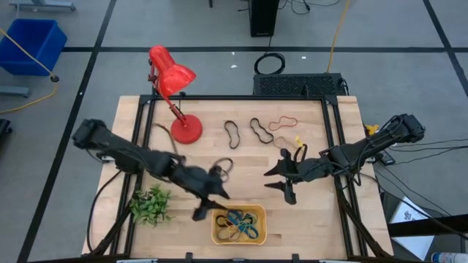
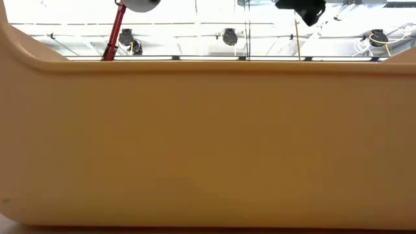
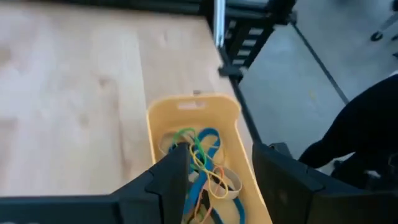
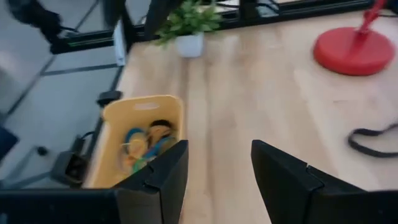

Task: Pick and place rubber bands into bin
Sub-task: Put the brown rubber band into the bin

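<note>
Orange-yellow plastic forms the small shallow bin (image 1: 238, 226), which is sitting at the near edge of the pale wooden table (image 1: 322, 226) and holding a tangle of blue, green, tan and orange rubber bands (image 3: 202, 163). Just left of the bin's far left corner, the left gripper (image 1: 206, 203) is hovering with its two dark fingers (image 3: 166, 180) spread apart and nothing between them; its wrist view is looking down into the bin. To the right of the bin, the right gripper (image 1: 284, 180) is hanging over bare wood, its fingers (image 4: 158, 176) likewise released and empty. Farther back on the table, two black elastic loops (image 1: 233, 134) and a reddish-tan loop (image 1: 281, 122) are lying loose, well apart from the bin. A red desk lamp (image 1: 174, 80) is standing at the far left, and a small green potted plant (image 1: 151, 205) is sitting near the left edge. Across the low view, the bin's orange-yellow wall (image 2: 208, 143) is filling nearly everything.
</note>
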Controlling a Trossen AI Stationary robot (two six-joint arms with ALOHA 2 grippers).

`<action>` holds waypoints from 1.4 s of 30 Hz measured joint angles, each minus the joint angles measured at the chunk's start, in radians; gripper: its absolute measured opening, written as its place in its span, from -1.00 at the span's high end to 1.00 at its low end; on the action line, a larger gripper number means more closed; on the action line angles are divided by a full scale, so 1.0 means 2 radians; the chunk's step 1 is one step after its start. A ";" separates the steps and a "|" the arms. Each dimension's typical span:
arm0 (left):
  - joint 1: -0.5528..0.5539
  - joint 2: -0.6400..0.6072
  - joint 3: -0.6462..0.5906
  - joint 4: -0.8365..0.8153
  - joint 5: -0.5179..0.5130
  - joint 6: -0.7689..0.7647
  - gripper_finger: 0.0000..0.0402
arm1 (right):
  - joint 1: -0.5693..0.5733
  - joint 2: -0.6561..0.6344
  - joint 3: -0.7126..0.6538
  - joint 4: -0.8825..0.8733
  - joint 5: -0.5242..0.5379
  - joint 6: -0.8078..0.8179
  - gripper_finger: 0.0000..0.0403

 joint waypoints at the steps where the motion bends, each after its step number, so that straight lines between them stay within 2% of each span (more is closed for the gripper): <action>1: 0.003 -0.015 0.000 -0.005 0.000 0.013 0.08 | 0.000 0.000 0.000 0.003 -0.008 0.000 0.14; 3: 0.008 -0.046 0.000 -0.020 0.000 0.041 0.08 | 0.000 0.000 0.000 0.004 -0.029 0.000 0.14; 7: 0.014 -0.105 0.000 -0.068 -0.012 0.076 0.08 | 0.000 0.000 0.000 0.004 -0.024 0.020 0.16; 10: 0.016 -0.150 -0.004 -0.107 -0.037 0.086 0.08 | -0.003 0.000 0.000 0.004 0.032 0.023 0.19; 13: 0.017 -0.199 -0.027 -0.117 -0.062 0.091 0.08 | -0.014 0.000 0.000 0.004 0.103 -0.013 0.22; 16: 0.017 -0.251 -0.063 -0.115 -0.080 0.090 0.08 | -0.041 0.000 0.000 0.000 0.123 -0.034 0.26; 19: 0.016 -0.300 -0.103 -0.112 -0.102 0.082 0.08 | -0.085 0.000 0.000 -0.043 0.130 -0.019 0.30; 25: 0.017 -0.374 -0.190 -0.073 -0.132 0.053 0.08 | -0.188 0.008 0.000 -0.202 0.109 0.034 0.40; 28: 0.023 -0.395 -0.223 -0.053 -0.132 0.046 0.08 | -0.226 0.019 0.000 -0.254 0.077 0.046 0.44; 31: 0.032 -0.406 -0.242 -0.049 -0.132 0.036 0.08 | -0.249 0.029 -0.007 -0.250 0.042 0.031 0.45; 38: 0.053 -0.403 -0.253 -0.048 -0.131 0.017 0.08 | -0.282 0.034 -0.076 -0.155 -0.031 -0.004 0.46; 42: 0.055 -0.402 -0.254 -0.049 -0.131 0.017 0.08 | -0.291 0.034 -0.127 -0.134 -0.043 0.002 0.46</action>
